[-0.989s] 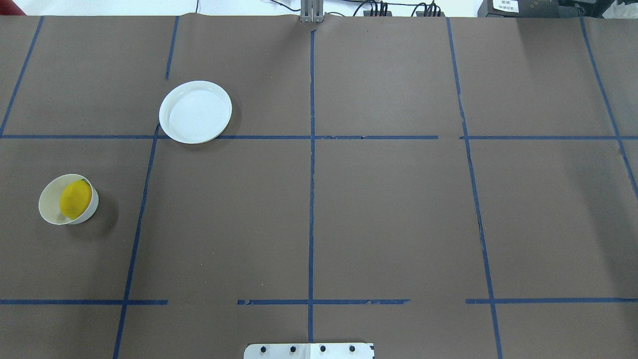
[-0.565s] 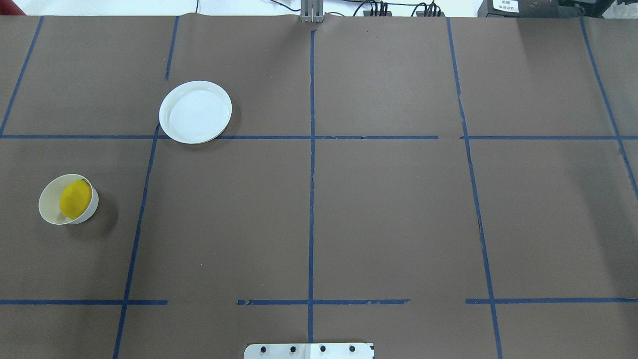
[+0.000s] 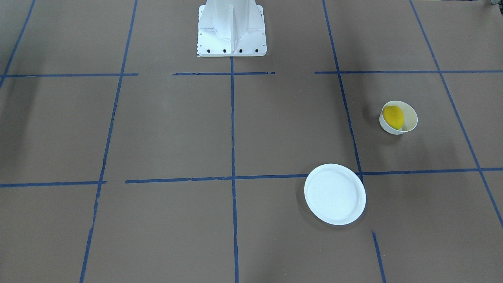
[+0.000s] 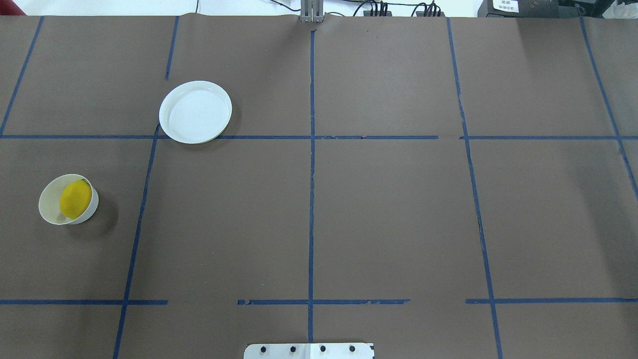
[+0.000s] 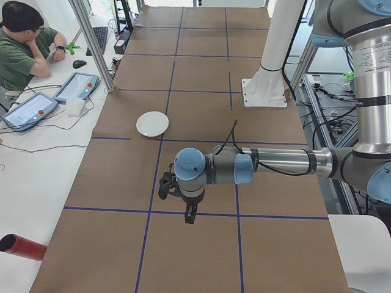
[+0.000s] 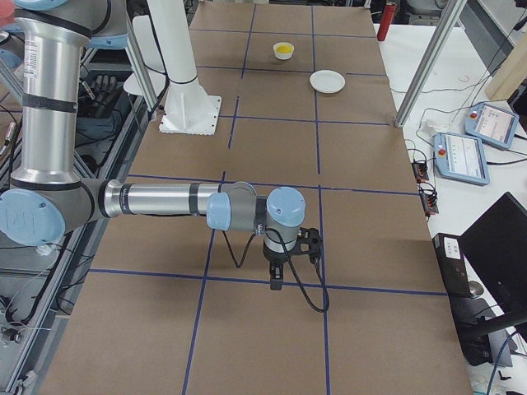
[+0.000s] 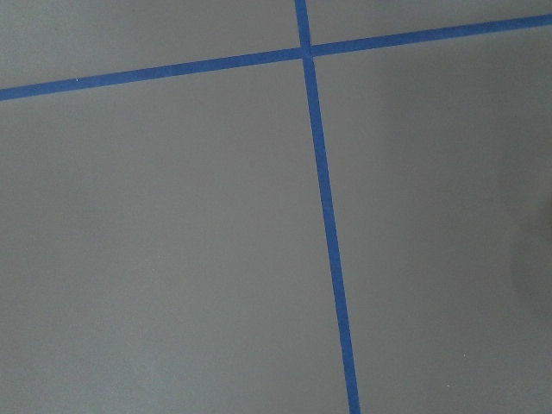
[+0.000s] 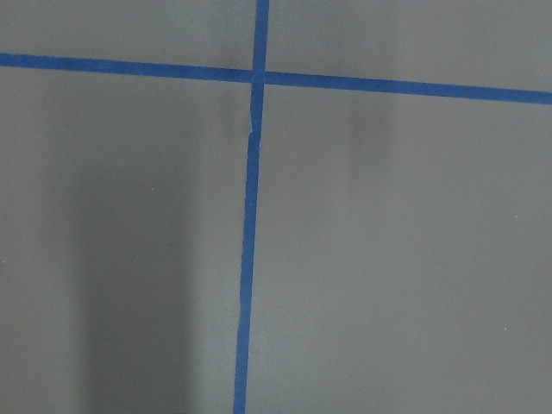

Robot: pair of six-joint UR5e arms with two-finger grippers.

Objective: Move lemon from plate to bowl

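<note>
The yellow lemon [image 4: 75, 199] lies inside the small white bowl [image 4: 50, 209] at the table's left side; both also show in the front view, lemon [image 3: 393, 116] and bowl [image 3: 409, 118]. The flat white plate [image 4: 195, 112] stands empty farther back, and also shows in the front view [image 3: 335, 194]. My left gripper [image 5: 190, 215] shows only in the exterior left view, hanging above the table; I cannot tell whether it is open. My right gripper [image 6: 277, 280] shows only in the exterior right view, far from bowl and plate; I cannot tell whether it is open. Both wrist views show only brown paper and blue tape.
The white robot pedestal [image 3: 231, 27] stands at the table's near edge, seen also from overhead [image 4: 309, 350]. An operator [image 5: 24, 43] sits by tablets [image 5: 76, 85] beyond the far edge. A red cylinder [image 5: 21, 247] lies off the table's left end.
</note>
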